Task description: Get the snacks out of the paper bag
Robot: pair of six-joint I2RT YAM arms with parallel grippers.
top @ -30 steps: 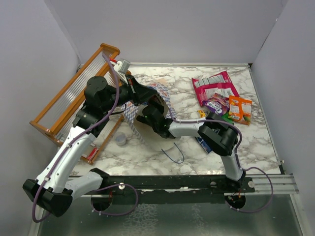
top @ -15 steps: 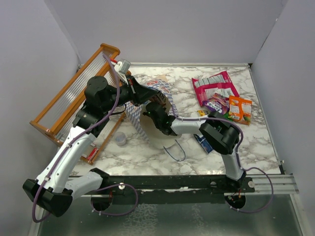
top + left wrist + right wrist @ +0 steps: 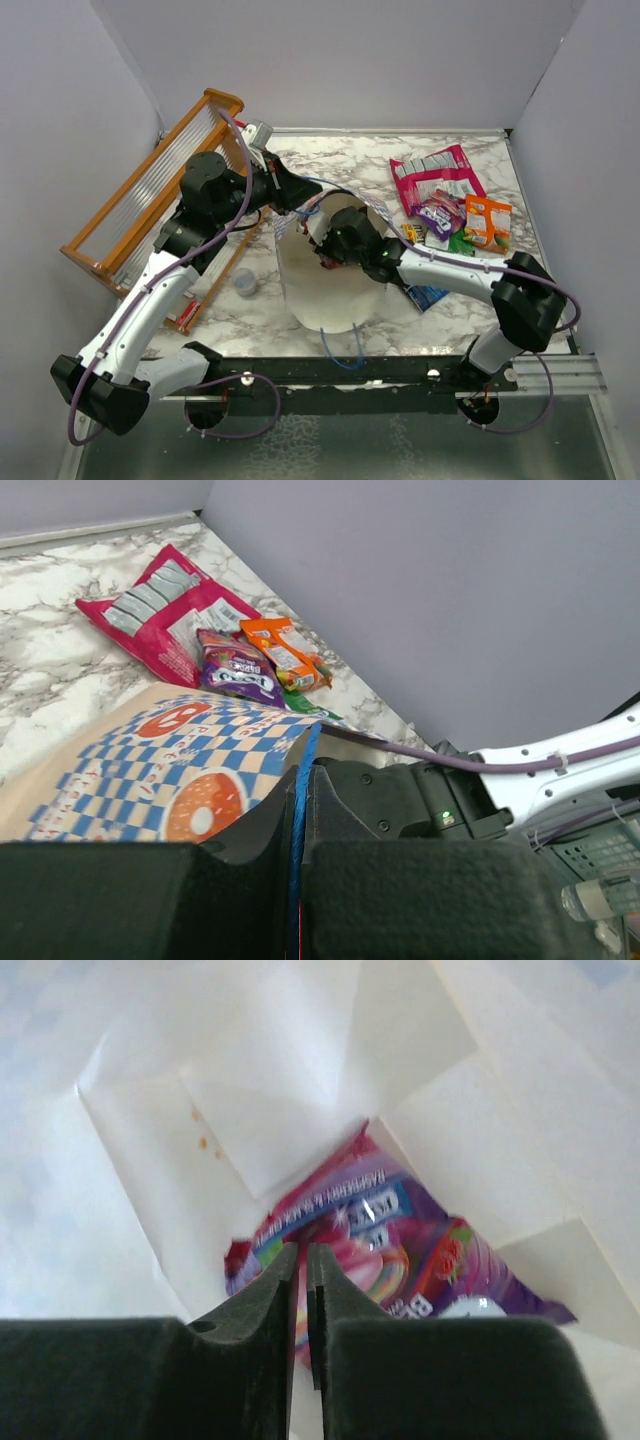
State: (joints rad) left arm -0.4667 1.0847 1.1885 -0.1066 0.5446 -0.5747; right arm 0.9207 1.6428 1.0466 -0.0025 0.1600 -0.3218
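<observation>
Now right pincer [image 3: 302,1252] sits closed inside paper bag [image 3: 250,1130].

Your right gripper [image 3: 303,1248] is now shut (it gaped a second ago). The paper bag [image 3: 320,290] spreads wider, cream inside showing.

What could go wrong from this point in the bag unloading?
The right gripper, deep in the paper bag, does not hold the purple packet yet and could pinch it only by its edge; it might slip out on withdrawal. The left gripper holds just the blue string handle, so the bag may drag along with the right arm.
</observation>
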